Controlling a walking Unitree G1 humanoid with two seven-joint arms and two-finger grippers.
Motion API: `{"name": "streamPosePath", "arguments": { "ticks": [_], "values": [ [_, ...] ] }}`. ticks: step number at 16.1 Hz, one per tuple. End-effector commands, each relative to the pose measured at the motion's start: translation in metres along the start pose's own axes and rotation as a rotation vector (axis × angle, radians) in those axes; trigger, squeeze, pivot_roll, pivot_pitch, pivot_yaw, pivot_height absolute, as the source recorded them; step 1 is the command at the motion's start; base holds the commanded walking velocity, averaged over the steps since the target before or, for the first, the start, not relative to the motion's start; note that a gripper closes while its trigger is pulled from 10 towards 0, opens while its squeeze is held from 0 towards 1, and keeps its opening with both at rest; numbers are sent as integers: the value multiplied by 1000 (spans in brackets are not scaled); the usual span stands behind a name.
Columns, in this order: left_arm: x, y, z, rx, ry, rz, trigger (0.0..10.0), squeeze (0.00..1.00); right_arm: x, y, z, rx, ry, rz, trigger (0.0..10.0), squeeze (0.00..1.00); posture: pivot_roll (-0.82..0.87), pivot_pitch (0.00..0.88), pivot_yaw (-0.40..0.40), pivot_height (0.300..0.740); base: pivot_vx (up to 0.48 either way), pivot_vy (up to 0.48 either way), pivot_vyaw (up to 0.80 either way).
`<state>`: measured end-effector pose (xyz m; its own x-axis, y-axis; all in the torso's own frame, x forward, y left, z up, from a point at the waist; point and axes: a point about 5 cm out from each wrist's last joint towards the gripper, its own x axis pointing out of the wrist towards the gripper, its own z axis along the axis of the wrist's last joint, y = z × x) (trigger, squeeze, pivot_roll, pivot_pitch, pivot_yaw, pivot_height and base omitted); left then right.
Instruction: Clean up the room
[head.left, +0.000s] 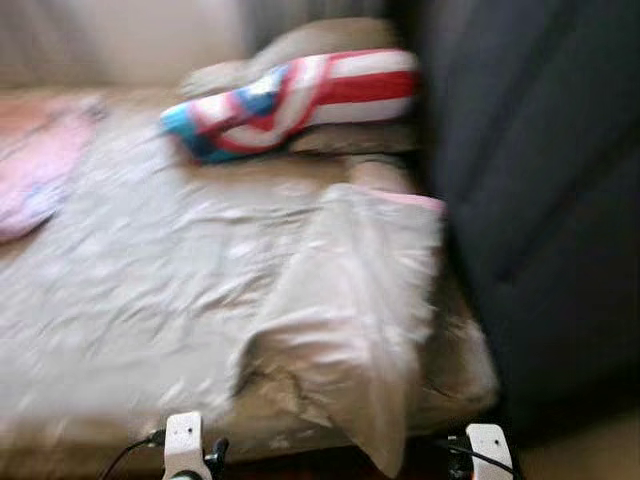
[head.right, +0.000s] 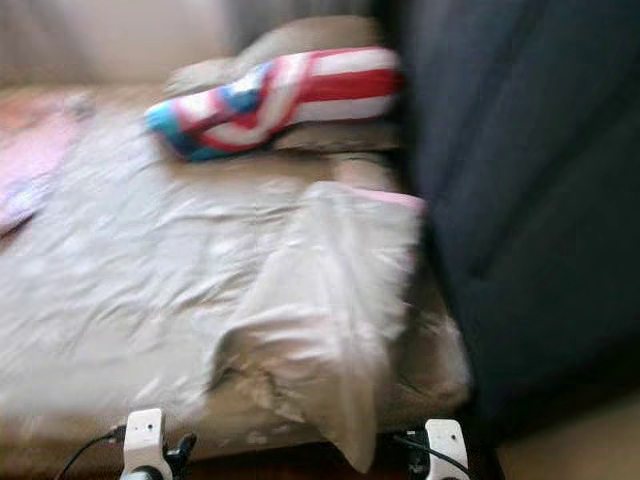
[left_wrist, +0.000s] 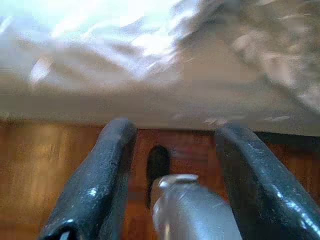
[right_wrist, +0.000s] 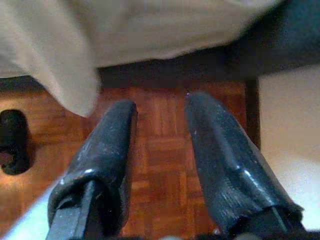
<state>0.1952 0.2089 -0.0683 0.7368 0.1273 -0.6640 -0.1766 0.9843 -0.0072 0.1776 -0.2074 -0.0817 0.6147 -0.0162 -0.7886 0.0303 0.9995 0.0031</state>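
A bed (head.left: 150, 300) with a crumpled beige sheet lies before me, blurred. One flap of the sheet (head.left: 350, 330) is folded back and hangs over the near edge. A red, white and blue pillow (head.left: 290, 100) rests on beige pillows at the head. A pink cloth (head.left: 35, 170) lies on the far left of the bed. My left gripper (left_wrist: 172, 127) hangs open by the bed's near edge, above the wood floor. My right gripper (right_wrist: 160, 107) is open too, to the right of the hanging corner of the sheet, with nothing between its fingers.
A dark blue upholstered panel (head.left: 540, 200) stands close on the right of the bed. Brown parquet floor (right_wrist: 165, 165) lies below the grippers. A small dark object (right_wrist: 12, 140) sits on the floor near the bed. Pale wall rises behind the bed.
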Motion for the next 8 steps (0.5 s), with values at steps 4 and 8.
{"name": "streamPosePath", "arguments": {
  "ticks": [4, 8],
  "values": [
    [-2, 2, -7, -13, 18, 9, 10000, 0, -1, 3, -4, 14, 8, 6, 10000, 0, 27, 139, -36, 740, 0, 0, 600],
    [-2, 1, -6, -11, 21, -2, 10000, 0, -1, 3, -5, 35, 4, -6, 10000, 0, 26, 140, -35, 740, 0, 0, 0]
  ]
}}
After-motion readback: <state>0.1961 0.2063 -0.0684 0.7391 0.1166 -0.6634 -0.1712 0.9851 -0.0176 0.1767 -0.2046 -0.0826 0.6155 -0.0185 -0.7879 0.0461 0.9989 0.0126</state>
